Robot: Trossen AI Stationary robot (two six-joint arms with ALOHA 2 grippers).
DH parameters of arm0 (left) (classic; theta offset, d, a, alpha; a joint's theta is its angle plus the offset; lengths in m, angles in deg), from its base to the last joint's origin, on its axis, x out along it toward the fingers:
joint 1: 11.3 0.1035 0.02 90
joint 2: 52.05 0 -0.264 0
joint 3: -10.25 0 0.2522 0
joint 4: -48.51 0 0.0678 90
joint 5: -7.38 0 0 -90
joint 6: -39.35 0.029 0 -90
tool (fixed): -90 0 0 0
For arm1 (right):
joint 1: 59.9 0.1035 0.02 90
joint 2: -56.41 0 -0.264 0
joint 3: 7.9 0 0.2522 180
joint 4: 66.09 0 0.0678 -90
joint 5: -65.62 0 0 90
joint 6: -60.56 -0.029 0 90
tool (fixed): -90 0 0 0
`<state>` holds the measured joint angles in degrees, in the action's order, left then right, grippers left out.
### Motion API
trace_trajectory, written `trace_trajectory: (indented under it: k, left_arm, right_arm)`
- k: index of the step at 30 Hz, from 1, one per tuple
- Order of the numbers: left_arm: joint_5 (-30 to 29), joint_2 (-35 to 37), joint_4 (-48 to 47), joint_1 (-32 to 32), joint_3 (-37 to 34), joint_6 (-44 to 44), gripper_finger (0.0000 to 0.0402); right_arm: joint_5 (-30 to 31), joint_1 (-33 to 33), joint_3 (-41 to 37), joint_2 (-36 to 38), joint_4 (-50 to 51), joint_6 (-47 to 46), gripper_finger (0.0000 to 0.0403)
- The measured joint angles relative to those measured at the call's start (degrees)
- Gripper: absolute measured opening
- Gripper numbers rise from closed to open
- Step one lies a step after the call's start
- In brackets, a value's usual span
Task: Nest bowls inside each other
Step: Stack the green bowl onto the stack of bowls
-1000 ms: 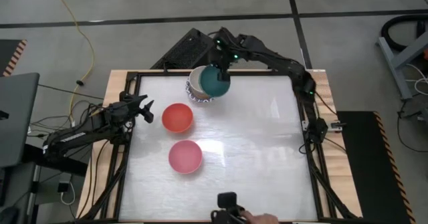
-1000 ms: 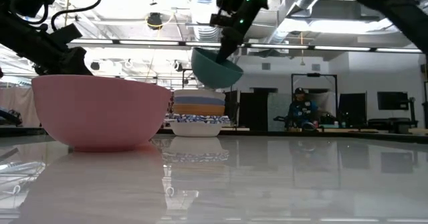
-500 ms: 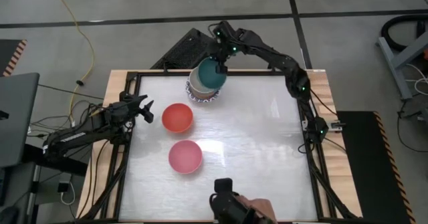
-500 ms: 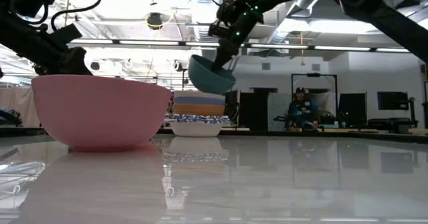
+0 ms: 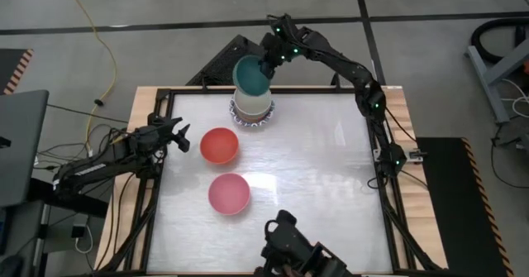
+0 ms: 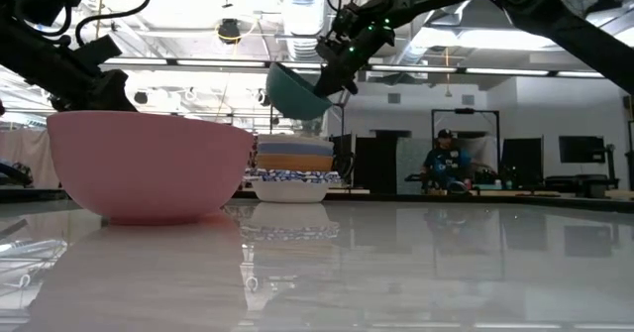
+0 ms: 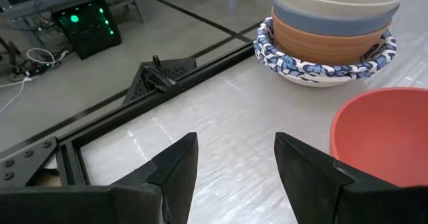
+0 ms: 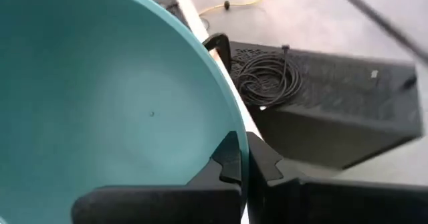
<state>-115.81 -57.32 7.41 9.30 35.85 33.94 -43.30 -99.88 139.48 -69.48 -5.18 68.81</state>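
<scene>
Bowls sit loose or stacked below me in the high view: the nested stack (image 5: 252,109) at the table's far edge, the red bowl (image 5: 219,145) and the pink bowl (image 5: 228,193) nearer; my right gripper (image 5: 266,64) carries the teal bowl (image 5: 251,76), tilted, above the stack's far side; the left gripper (image 5: 180,135) waits beside the red bowl. Low view: teal bowl (image 6: 294,92) hangs clear above the stack (image 6: 293,169), not touching. Left wrist: fingers (image 7: 175,165) part open, holding nothing. Right wrist: fingertips (image 8: 231,158) pinched on the teal rim (image 8: 221,97). I'm mid-placement, I'd say; next I'd level it, centre over the stack, lower, then release.
</scene>
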Motion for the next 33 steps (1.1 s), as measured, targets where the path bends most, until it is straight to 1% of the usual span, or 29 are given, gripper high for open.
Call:
trace_trajectory:
  k: [2, 6, 8, 13, 17, 19, 26, 30, 33]
  left_arm:
    - [0.0, 0.0, 0.0, 0.0, 0.0, 0.0, 0.019]
    - [0.0, 0.0, 0.0, 0.0, 0.0, 0.0, 0.019]
    - [0.0, 0.0, 0.0, 0.0, 0.0, 0.0, 0.019]
    - [0.0, 0.0, 0.0, 0.0, 0.0, 0.0, 0.019]
    - [0.0, 0.0, 0.0, 0.0, 0.0, 0.0, 0.019]
    - [0.0, 0.0, 0.0, 0.0, 0.0, 0.01, 0.019]
    - [0.0, 0.0, 0.0, 0.0, 0.0, 0.02, 0.019]
    - [0.0, 0.0, 0.0, 0.0, 0.0, 0.02, 0.019]
    - [0.01, 0.0, -0.01, 0.0, 0.0, 0.02, 0.019]
  right_arm:
    - [0.01, 0.01, 0.0, 0.0, -0.04, -5.84, 0.001]
    - [0.92, -0.23, 0.0, 0.0, 2.3, -14.58, 0.001]
    - [1.17, -0.35, 0.0, 0.0, 4.11, -16.68, 0.001]
    - [2.68, -0.29, 0.0, 0.0, 9.26, -18.29, 0.001]
    - [3.03, 0.06, 0.0, 0.0, 11.45, -19.15, 0.001]
    - [4.03, 0.51, 0.0, 0.0, 11.74, -19.85, 0.001]
    - [4.21, 2.0, 0.0, 0.0, 12.86, -19.37, 0.0011]
    - [5.69, 2.62, 0.0, 0.0, 12.87, -18.87, 0.0011]
    - [5.67, 2.66, 0.0, 0.0, 13.03, -18.29, 0.0011]
